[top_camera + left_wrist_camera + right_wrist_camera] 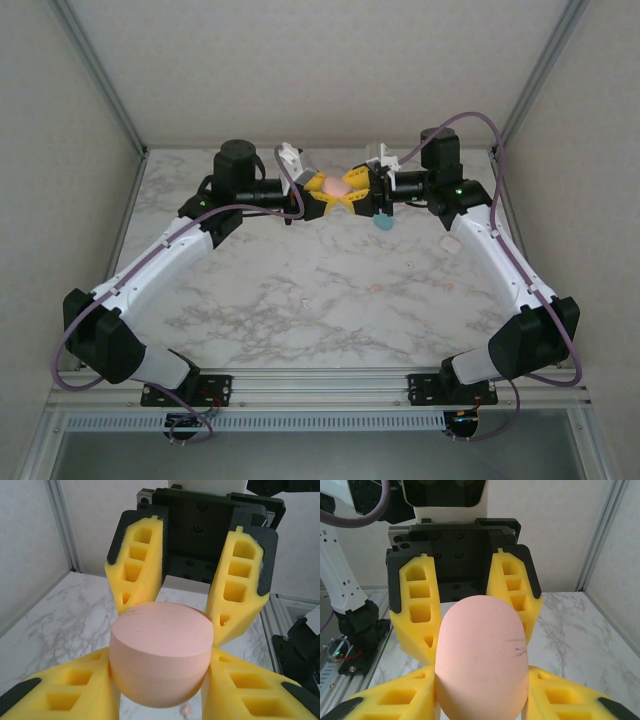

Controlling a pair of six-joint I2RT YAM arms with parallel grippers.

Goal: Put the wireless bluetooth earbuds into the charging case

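Note:
The pale pink rounded charging case [338, 187] hangs above the back middle of the table, closed, with both grippers on it. My left gripper [322, 196] is shut on it from the left and my right gripper [360, 190] from the right. In the left wrist view the case [160, 655] sits between my yellow fingers [65, 690], and a pale pink earbud [185, 710] lies on the marble below. In the right wrist view the case [481, 660] shows as a tall oval. A teal object [383, 224] lies under the right gripper. Two pink earbuds [376, 288] [447, 287] lie nearer the front.
A small white squarish piece [452, 241] rests beside the right forearm. The marble tabletop [300, 290] is fenced by metal frame posts [100, 70] and pale walls at the back and sides. A rail [320, 385] runs along the near edge.

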